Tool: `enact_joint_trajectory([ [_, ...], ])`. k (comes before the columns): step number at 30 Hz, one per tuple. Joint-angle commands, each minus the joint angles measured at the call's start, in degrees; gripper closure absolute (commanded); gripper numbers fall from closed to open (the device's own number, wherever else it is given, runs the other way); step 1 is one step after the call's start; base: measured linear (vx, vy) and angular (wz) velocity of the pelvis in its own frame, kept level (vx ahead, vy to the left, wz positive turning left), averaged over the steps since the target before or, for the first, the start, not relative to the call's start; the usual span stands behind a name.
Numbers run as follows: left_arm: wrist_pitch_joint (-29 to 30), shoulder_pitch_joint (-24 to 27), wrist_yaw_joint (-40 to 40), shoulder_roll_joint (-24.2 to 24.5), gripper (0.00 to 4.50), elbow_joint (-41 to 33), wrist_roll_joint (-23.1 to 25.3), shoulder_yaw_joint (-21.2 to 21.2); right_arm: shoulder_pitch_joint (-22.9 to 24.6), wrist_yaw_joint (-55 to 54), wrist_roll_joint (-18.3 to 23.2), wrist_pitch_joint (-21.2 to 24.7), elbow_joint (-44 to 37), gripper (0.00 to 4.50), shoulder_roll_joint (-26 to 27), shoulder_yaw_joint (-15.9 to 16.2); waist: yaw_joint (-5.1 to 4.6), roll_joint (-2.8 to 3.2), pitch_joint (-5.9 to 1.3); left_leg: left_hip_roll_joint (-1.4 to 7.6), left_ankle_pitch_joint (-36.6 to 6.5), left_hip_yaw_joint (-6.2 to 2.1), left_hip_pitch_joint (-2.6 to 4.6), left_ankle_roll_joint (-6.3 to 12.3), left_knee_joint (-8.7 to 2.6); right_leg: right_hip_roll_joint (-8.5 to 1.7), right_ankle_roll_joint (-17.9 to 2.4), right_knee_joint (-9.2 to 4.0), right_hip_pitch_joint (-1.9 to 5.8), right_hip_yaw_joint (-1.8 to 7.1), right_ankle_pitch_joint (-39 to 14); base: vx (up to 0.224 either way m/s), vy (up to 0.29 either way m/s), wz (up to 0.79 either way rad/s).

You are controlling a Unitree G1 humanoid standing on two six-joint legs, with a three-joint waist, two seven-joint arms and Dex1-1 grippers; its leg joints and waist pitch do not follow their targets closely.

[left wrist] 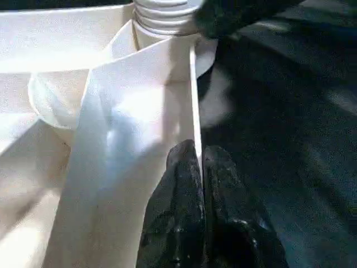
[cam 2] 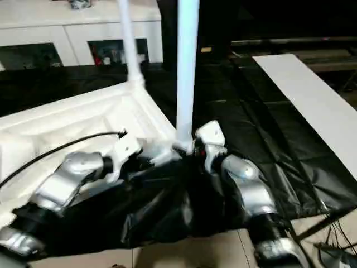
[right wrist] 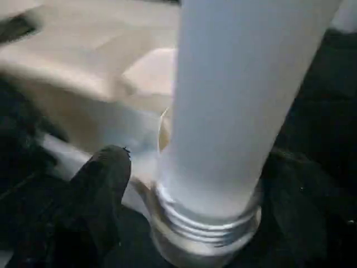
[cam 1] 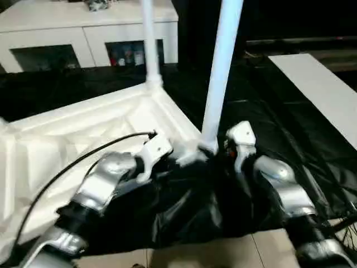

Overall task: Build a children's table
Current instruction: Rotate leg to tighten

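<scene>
The white plastic tabletop (cam 1: 83, 128) lies upside down at centre left on black sheeting (cam 1: 279, 139), ribs upward, so legs can enter sockets. One white tapered tube leg (cam 1: 220, 72) stands in the near corner. The left gripper (left wrist: 198, 167), jaws pressed together, steadies the rim; the right gripper (cam 1: 241, 146) waits beside the leg, its jaws half open.

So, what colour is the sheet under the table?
Black and glossy, the sheet under the tabletop; it shows best in the right eye view.
</scene>
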Motion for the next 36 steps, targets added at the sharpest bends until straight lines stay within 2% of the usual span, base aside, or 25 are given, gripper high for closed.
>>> enact_joint_trajectory([
  [1, 0.20, 0.41, -4.11, 0.56, 4.50, -1.64, -0.59, -2.03, 0.19, 3.11, 1.01, 0.28, -1.68, 0.61, -0.81, 0.72, -0.03, 0.01, -3.23, 2.85, -13.14, -0.53, 1.18, 4.28, -4.40, -2.66, -14.64, -3.51, 2.59, 2.38, -9.73, 0.000, 0.000, 0.00],
  [3, 2.13, 1.36, -8.54, 2.30, 4.50, -4.21, -2.83, -2.35, 0.75, 7.14, 2.76, 1.64, -3.46, 0.61, -2.61, 1.17, 0.02, -0.26, -3.14, 2.80, -14.78, -0.57, 1.10, 3.53, -4.56, -2.81, -14.17, -3.59, 2.77, 2.42, -12.31, 0.000, 0.000, 0.00],
  [4, 2.39, 1.44, -8.89, 2.43, 4.50, -4.46, -3.06, -2.40, 0.75, 7.56, 2.88, 1.75, -3.56, 0.61, -2.71, 1.24, 0.09, -0.20, -3.10, 2.85, -14.92, -0.65, 1.05, 3.43, -4.63, -2.89, -13.96, -3.61, 2.80, 2.45, -12.84, 0.000, 0.000, 0.00],
  [7, 2.92, 1.65, -9.73, 2.92, 4.50, -5.13, -3.56, -2.45, 0.32, 9.26, 2.71, 2.01, -3.21, 0.61, -2.90, 1.88, 0.06, -0.19, -3.01, 2.84, -16.12, -0.58, 1.31, 2.81, -4.65, -2.84, -13.40, -3.96, 2.34, 2.51, -15.06, 0.000, 0.000, 0.00],
  [9, 2.70, 1.62, -9.77, 3.15, 4.50, -4.99, -3.46, -2.47, 0.14, 9.60, 2.05, 1.81, -2.90, 0.88, -3.05, 2.33, 0.15, -0.29, -3.01, 2.83, -15.92, -0.55, 1.37, 2.51, -4.62, -2.85, -13.35, -3.97, 2.30, 2.58, -15.24, 0.000, 0.000, 0.00],
  [11, 2.62, 1.65, -9.93, 3.36, 4.50, -4.91, -3.28, -2.34, 0.11, 10.22, 2.03, 2.06, -2.78, 0.95, -3.14, 2.52, 0.21, -0.30, -3.12, 2.76, -15.13, -0.60, 1.18, 2.42, -4.60, -2.84, -12.98, -3.86, 2.49, 2.53, -14.88, 0.000, 0.000, 0.00],
  [17, 2.78, 1.46, -9.69, 3.44, 4.50, -4.77, -2.86, -2.00, 0.17, 12.27, 1.98, 3.22, -2.55, 1.42, -3.77, 3.42, 0.33, -0.47, -3.27, 2.72, -12.50, -0.62, 0.95, 3.31, -4.41, -2.85, -13.37, -3.54, 2.74, 2.45, -12.38, 0.000, 0.000, 0.00],
  [21, 2.95, 1.46, -9.75, 3.58, 4.50, -4.83, -2.94, -1.95, 0.36, 12.80, 1.84, 3.38, -2.49, 1.71, -4.09, 3.70, 0.36, -0.50, -3.28, 2.69, -12.40, -0.57, 0.98, 3.47, -4.32, -2.87, -13.37, -3.59, 2.72, 2.45, -12.83, 0.000, 0.000, 0.00],
  [28, 2.94, 1.10, -8.36, 3.17, 4.50, -4.35, -2.38, -1.44, 0.21, 11.09, 3.98, 4.97, -1.68, 1.77, -1.93, 1.32, 0.33, -0.51, -3.27, 2.69, -12.54, -0.61, 0.99, 3.38, -4.35, -2.83, -13.35, -3.59, 2.69, 2.42, -13.18, 0.000, 0.000, 0.00],
  [30, 2.76, 0.38, -5.13, 1.54, 4.50, -2.78, -1.39, -0.96, -0.39, 6.86, 3.79, 5.48, -0.39, 1.78, 0.22, 0.16, 0.26, -0.48, -3.19, 2.69, -13.15, -0.61, 1.05, 3.02, -4.42, -2.85, -13.09, -3.71, 2.59, 2.43, -14.37, 0.000, 0.000, 0.00],
  [31, 2.34, -0.75, -0.20, -1.24, 4.50, -0.34, -0.20, -0.17, -1.56, -0.37, 2.77, 6.15, 2.11, 1.78, 3.57, -1.35, 0.16, -0.50, -3.12, 2.66, -13.78, -0.61, 1.10, 2.44, -4.46, -2.86, -12.83, -3.90, 2.42, 2.43, -15.59, 0.000, 0.000, 0.00],
  [33, 2.10, -1.35, 2.44, -2.73, 4.50, 0.86, 0.48, 0.20, -2.17, -4.26, 2.30, 6.70, 3.42, 1.78, 5.37, -2.23, -0.21, -0.57, -3.04, 2.43, -15.58, -0.80, 1.20, 0.71, -4.57, -2.94, -11.47, -4.32, 2.36, 2.29, -20.06, 0.000, 0.000, 0.00],
  [36, 4.98, -3.89, 12.96, -9.26, 4.50, 5.17, 2.35, 1.38, -4.83, -19.10, 1.52, 9.23, 8.47, 1.78, 12.54, -5.82, -0.72, -0.46, -3.00, 2.44, -16.71, -0.87, 1.22, -0.60, -4.66, -2.90, -10.49, -4.48, 2.05, 2.37, -21.74, 0.000, 0.000, 0.00],
])
